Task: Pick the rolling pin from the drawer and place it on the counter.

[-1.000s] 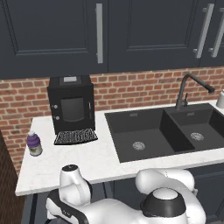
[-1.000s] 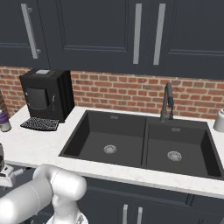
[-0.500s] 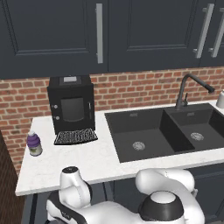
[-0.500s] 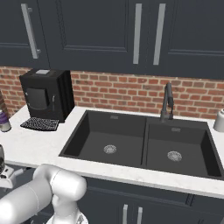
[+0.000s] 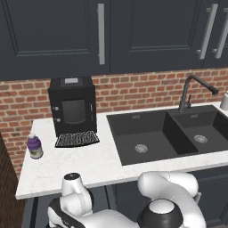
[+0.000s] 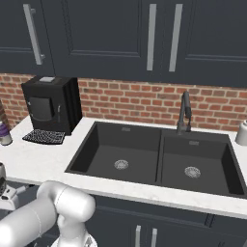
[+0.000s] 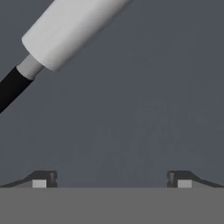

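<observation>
My fingers (image 7: 111, 183) stood wide and empty; the rolling pin (image 7: 65, 33) lay off-centre to the left, so closing there risked missing it or only nudging it.

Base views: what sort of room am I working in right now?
A home-style kitchen, rendered. A black double sink with a dark faucet sits in a white counter, a black coffee machine stands against a brick backsplash, and dark cabinets hang above.

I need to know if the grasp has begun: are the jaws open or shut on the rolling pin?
Open. In the hand view the gripper has its fingertips far apart, and the rolling pin lies beyond them, untouched.
</observation>
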